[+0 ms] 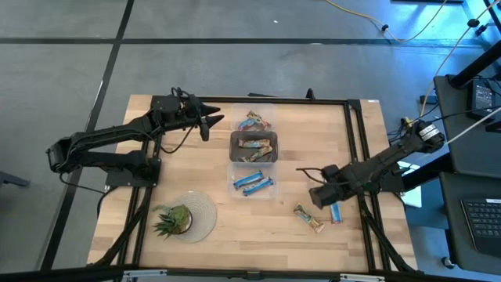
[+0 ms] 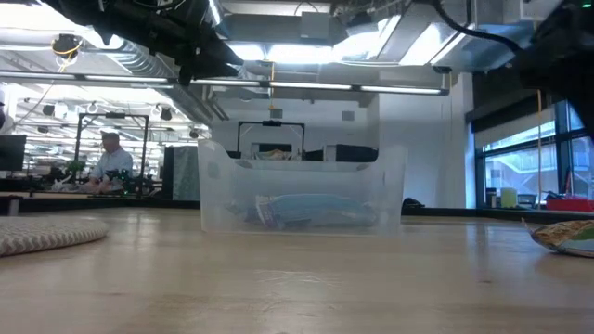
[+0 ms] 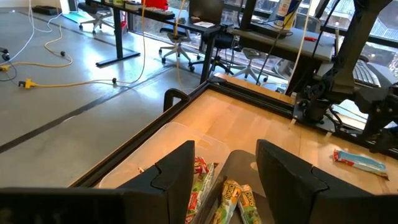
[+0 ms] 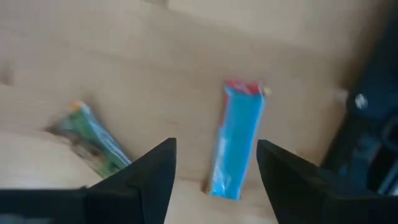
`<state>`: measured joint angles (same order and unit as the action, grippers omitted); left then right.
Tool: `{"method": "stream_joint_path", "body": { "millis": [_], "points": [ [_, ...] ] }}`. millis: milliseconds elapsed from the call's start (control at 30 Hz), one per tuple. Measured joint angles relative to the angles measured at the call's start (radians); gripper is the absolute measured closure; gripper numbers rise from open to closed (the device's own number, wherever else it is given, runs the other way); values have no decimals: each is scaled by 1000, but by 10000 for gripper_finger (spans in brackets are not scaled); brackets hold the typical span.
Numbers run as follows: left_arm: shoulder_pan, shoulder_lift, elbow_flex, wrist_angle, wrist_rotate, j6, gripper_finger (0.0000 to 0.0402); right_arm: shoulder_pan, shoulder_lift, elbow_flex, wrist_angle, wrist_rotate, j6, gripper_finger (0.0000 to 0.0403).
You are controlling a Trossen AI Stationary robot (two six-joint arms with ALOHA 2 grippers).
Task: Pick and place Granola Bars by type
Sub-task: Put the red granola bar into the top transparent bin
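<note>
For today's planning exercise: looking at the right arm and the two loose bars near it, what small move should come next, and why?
Probably lower the right tool onto the blue bar and close. Its fingers are open and the bar lies flat on the table between them, untouched. The green-and-gold bar lies apart to one side. The clear tray already holds blue bars, so that is likely its place. The left tool waits to the left of the far trays.
</note>
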<state>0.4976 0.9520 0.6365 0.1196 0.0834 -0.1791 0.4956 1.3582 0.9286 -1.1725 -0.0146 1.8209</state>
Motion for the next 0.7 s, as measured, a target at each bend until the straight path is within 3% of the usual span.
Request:
{"method": "stream_joint_path", "body": {
  "millis": [200, 333, 700],
  "points": [
    [0, 0, 0, 0, 0, 6, 240, 99, 0, -54, 4, -99, 163, 178],
    [0, 0, 0, 0, 0, 7, 239, 146, 0, -97, 72, -103, 248, 178],
    [0, 0, 0, -1, 0, 7, 240, 175, 1, -238, 290, -86, 268, 178]
  ]
}}
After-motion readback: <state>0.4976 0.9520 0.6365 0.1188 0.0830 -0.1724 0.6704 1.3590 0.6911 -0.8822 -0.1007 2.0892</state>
